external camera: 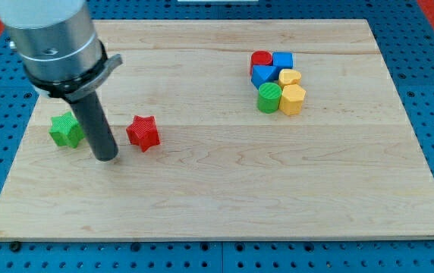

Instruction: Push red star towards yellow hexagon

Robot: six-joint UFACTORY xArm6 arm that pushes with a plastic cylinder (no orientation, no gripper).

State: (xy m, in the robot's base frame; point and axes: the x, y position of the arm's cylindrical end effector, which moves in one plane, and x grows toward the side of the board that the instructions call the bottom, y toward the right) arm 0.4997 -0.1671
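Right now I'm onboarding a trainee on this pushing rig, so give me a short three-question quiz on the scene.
1. True or false: my tip sits between the green star and the red star.
2. Which block touches the yellow hexagon on the view's left? A) green cylinder B) red cylinder C) blue cube
3. Fill in: to reach the hexagon, the red star must travel toward the view's ____.

Key: 1 true; 2 A; 3 right.
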